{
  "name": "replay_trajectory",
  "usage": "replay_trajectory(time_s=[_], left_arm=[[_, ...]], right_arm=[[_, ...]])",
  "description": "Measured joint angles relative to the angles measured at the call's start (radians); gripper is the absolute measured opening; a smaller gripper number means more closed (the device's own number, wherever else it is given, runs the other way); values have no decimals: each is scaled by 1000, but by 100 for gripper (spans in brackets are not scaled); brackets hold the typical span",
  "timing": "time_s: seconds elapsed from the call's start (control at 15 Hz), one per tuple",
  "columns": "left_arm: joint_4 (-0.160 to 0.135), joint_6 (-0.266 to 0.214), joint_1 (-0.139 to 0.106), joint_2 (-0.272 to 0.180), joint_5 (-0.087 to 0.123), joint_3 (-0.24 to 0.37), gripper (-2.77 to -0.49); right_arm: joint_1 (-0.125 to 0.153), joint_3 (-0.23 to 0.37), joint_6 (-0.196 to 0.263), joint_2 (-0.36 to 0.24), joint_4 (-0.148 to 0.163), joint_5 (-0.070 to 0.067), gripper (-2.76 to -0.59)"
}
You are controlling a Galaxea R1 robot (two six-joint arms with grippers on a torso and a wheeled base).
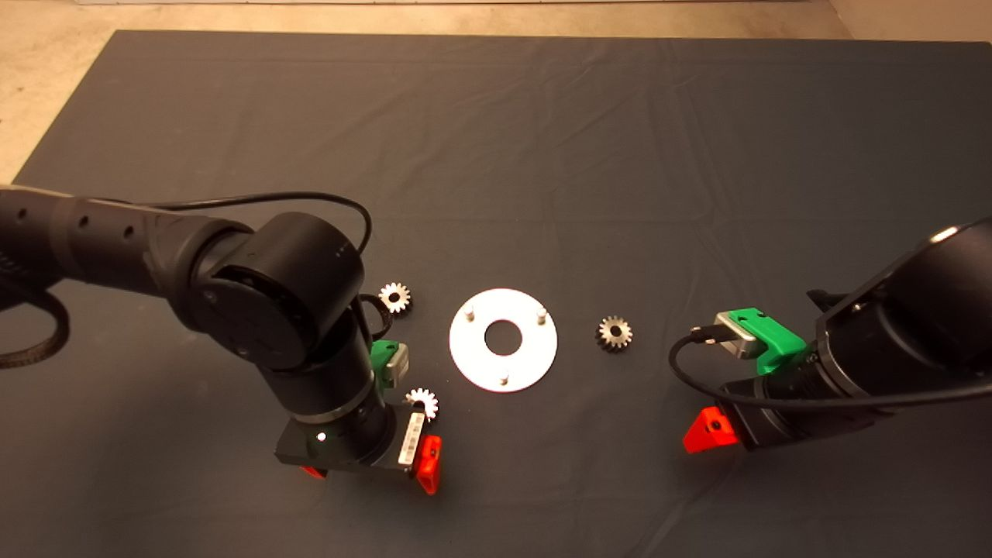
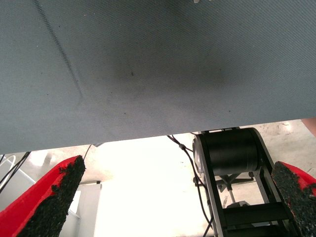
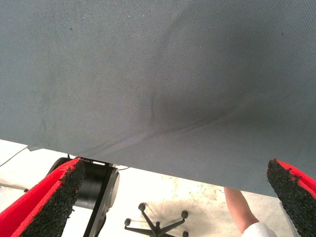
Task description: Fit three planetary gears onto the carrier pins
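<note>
Dark mat [image 1: 542,155] carries white disc [image 1: 503,339], three carrier pins [image 1: 469,314] bare; three planetary gears [image 1: 614,333] loose around it; left hand [image 2: 173,197] near one, fingers spread, empty; right hand [image 3: 173,197] likewise released

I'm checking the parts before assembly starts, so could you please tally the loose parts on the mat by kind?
Planetary gears: 3, at and, all lying on the mat
White disc: 1
Carrier pins on the disc: 3, at, all bare
Total: 7
</note>
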Motion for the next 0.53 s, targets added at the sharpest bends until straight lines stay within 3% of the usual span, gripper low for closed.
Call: replay_trajectory(time_s=[0.53], left_arm=[[0,22,0,1,0,-18,-51]], right_arm=[[0,1,0,0,0,0,-61]])
